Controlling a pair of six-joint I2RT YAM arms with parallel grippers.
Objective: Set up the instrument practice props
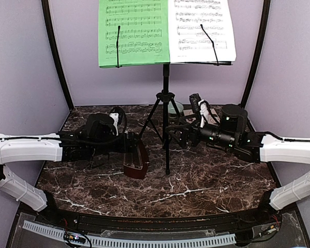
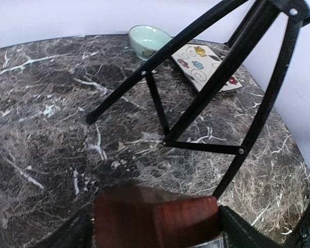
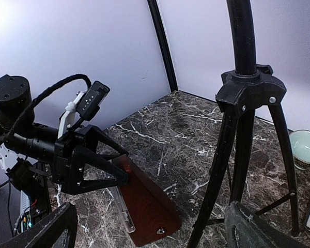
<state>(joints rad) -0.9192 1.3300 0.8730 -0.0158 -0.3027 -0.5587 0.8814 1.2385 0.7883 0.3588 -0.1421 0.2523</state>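
**Q:** so where's everything sitting right now? is the stand up?

**A:** yep, the black music stand is upright on its tripod, around the middle of the marble counter. The green sheet is on the left half of its desk and the white sheet is on the right half, side by side and facing forward.

**Q:** and the metronome?

**A:** the little red-brown metronome is just left of the stand's pole, close to the front-left leg. Its base looks to be down on the counter. The left pincer reaches in from the left, with one finger on either side of the metronome's upper part. Honestly I can't tell if it's squeezing or just straddling it. The wrist view is blurry right where the fingers flank the wood.

**Q:** right arm doing anything?

**A:** the right pincer is spread wide with nothing in it. It hovers just right of the stand's pole, a bit below the hub where the legs branch off. Behind the stand, toward the back right, there's a pale green bowl and a cream tile with swirls, near each other. From overhead the right arm hides part of the tile.
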